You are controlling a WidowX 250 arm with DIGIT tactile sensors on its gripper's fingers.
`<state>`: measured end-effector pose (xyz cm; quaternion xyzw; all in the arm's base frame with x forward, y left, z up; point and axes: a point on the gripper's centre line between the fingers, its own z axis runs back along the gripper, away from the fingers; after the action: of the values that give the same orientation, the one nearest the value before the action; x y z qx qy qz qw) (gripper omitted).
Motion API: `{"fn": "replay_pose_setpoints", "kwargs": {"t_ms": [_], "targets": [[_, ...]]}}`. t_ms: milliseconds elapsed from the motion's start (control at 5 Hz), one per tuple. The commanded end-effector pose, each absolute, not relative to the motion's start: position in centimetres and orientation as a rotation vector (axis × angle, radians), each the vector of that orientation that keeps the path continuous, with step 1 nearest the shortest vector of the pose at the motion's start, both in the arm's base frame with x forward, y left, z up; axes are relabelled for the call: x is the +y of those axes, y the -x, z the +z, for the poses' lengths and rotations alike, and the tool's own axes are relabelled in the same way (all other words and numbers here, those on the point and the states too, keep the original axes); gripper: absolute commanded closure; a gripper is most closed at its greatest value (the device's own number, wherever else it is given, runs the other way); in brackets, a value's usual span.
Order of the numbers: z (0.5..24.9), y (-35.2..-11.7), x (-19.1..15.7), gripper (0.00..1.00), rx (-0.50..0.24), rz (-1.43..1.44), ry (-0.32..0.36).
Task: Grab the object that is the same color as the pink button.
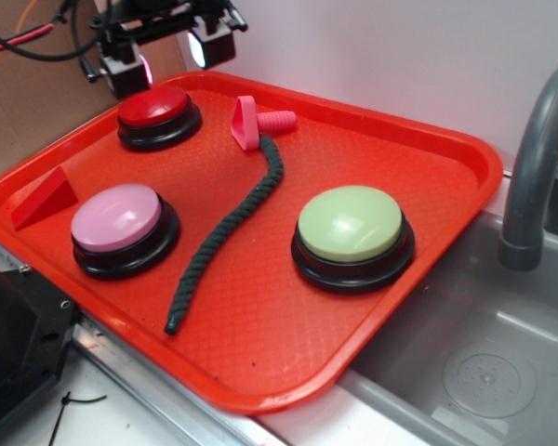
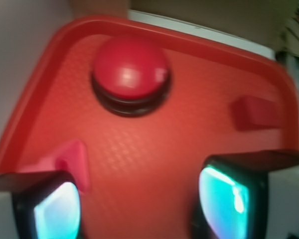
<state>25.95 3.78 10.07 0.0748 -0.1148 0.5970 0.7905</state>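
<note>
The hot-pink toy bolt (image 1: pixel 254 122) lies on the red tray (image 1: pixel 428 167) near its far edge, head to the left, ribbed shaft to the right. The pale pink button (image 1: pixel 121 226) stands at the tray's front left. My gripper (image 1: pixel 167 51) hangs open above the tray's far left corner, near the red button (image 1: pixel 157 115) and left of the bolt. In the wrist view my gripper (image 2: pixel 139 201) is open and empty over bare tray. The bolt's head (image 2: pixel 72 160) shows beside the left finger (image 2: pixel 55 211).
A light green button (image 1: pixel 352 235) stands at the tray's right. A dark green twisted rope (image 1: pixel 232 223) runs from the bolt toward the front edge. A red wedge block (image 1: pixel 45 197) lies at the left, also in the wrist view (image 2: pixel 254 112). A grey sink (image 1: pixel 484 372) and faucet (image 1: pixel 535 167) are at right.
</note>
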Motion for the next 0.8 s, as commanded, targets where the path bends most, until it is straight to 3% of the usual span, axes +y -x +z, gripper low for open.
{"fn": "replay_pose_setpoints", "kwargs": {"t_ms": [0, 200, 600], "targets": [[9.1, -29.3, 3.9, 0.00, -0.331, 1.196, -0.112], [8.1, -30.2, 3.7, 0.00, -0.330, 1.159, -0.084], [5.8, -31.3, 3.4, 0.00, -0.301, 1.142, -0.108]]}}
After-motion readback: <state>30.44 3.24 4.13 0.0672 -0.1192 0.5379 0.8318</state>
